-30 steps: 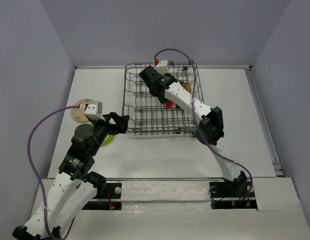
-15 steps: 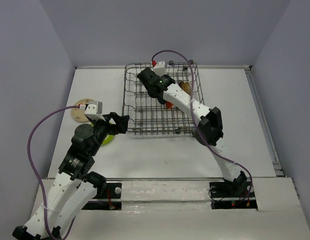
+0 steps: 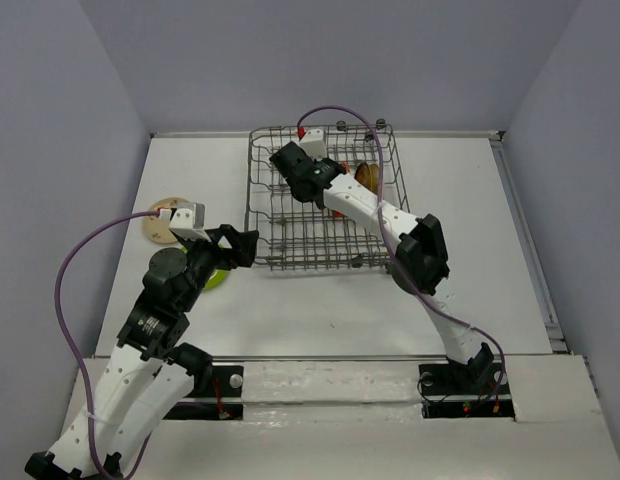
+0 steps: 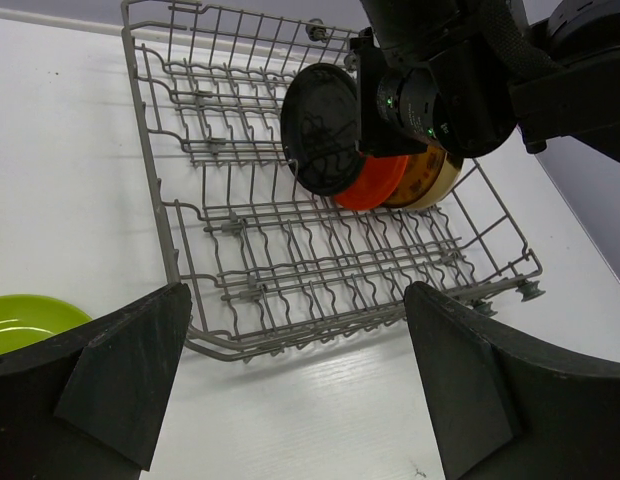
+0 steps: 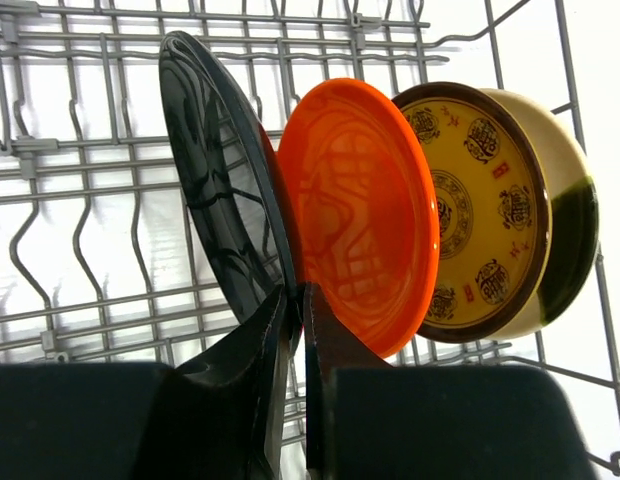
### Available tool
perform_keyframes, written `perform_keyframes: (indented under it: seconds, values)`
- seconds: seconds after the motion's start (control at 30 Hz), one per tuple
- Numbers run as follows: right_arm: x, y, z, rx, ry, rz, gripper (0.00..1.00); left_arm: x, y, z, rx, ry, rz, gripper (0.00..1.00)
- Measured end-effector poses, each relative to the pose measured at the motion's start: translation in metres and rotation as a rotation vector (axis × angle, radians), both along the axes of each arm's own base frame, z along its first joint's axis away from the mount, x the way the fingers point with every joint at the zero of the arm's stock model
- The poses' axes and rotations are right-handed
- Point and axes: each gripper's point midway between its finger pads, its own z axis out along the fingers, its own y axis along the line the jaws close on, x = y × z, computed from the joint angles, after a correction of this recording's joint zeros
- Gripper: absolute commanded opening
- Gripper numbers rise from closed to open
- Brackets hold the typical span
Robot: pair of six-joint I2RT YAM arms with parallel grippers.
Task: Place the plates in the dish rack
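right tool pinching black plate | we've nudged it toward far edge of worktop, upright beside orange plate in dish rack | third nearly slotted imo

The dish rack is bare grey metal wire with a dull sheen. Standing in it, the black plate is high-gloss and mirrors the wires across its face. The orange-red plate is just as glossy and smooth. The brown plate with yellow pattern looks glazed, with a softer shine on the cream and dark green plate behind it. The lime green plate, near the table's left edge, is smooth with a mild sheen. The table is white, smooth and faintly reflective. The left gripper has fingers of matt black plastic.
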Motion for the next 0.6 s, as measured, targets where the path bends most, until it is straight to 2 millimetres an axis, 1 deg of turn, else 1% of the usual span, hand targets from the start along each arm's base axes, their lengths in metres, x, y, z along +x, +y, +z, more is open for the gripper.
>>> perform_keyframes:
  seconds: [0.13, 0.27, 0.37, 0.43, 0.47, 0.6]
  values:
    - [0.001, 0.005, -0.002, 0.034, 0.006, 0.013, 0.19, 0.000, 0.000, 0.000, 0.000, 0.000, 0.000, 0.99]
    - [-0.003, 0.013, -0.016, 0.077, 0.029, 0.023, 0.22, 0.000, 0.000, 0.000, 0.000, 0.002, -0.001, 0.99]
    - [-0.009, 0.012, -0.031, 0.080, 0.061, 0.020, 0.25, 0.001, -0.001, -0.002, 0.002, 0.006, -0.003, 0.99]
    - [-0.016, 0.012, -0.039, 0.091, 0.084, 0.025, 0.31, 0.001, -0.001, -0.003, 0.004, 0.011, -0.002, 0.99]
    - [-0.018, 0.012, -0.042, 0.092, 0.091, 0.026, 0.35, 0.002, -0.001, -0.003, 0.005, 0.012, -0.002, 0.99]
    - [-0.019, 0.013, -0.046, 0.107, 0.096, 0.023, 0.37, 0.003, 0.000, -0.005, 0.008, 0.018, 0.003, 0.99]
